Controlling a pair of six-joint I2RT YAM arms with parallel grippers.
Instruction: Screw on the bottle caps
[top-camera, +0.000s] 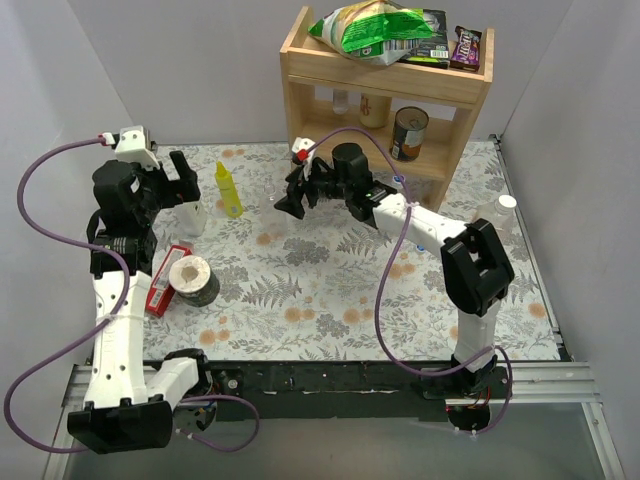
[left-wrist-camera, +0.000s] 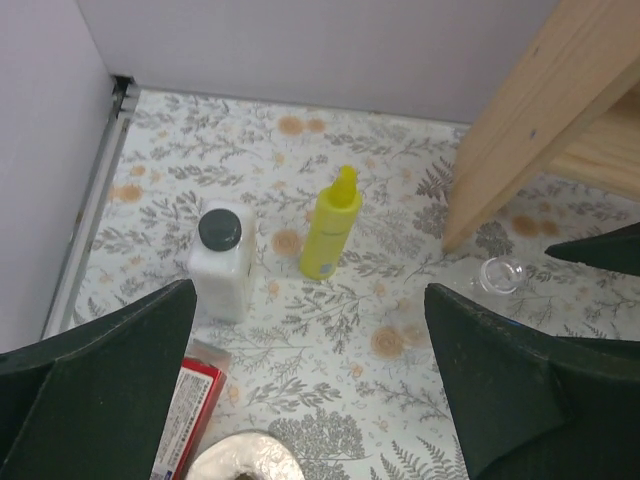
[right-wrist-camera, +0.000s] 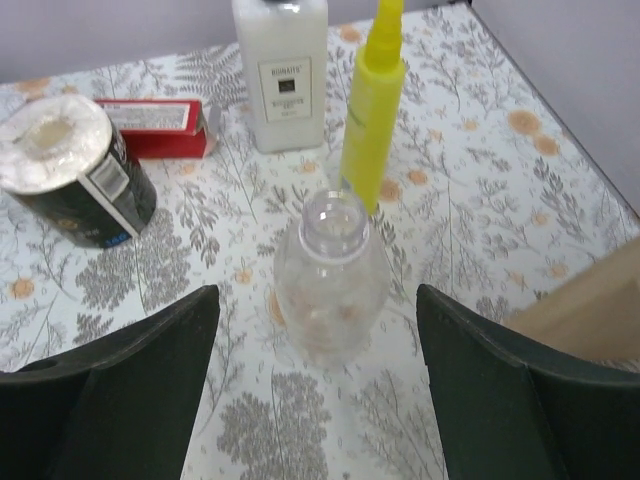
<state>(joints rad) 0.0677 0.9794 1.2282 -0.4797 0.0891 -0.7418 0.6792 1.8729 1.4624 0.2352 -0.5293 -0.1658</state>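
Clear glossy plastic bottle (right-wrist-camera: 330, 290), matt printed table cover (right-wrist-camera: 500, 200), pale smooth wooden shelf (top-camera: 385, 78).

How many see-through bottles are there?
2: one open bottle just ahead of the open right claw, one white-capped bottle at the table's right edge. More may hide behind the arm or on the shelf.

Beyond the right gripper (right-wrist-camera: 315, 300) the white bottle (right-wrist-camera: 281, 80) has its top cut off; beside the left gripper (left-wrist-camera: 308, 292) the red box (left-wrist-camera: 193, 408) runs off the bottom edge
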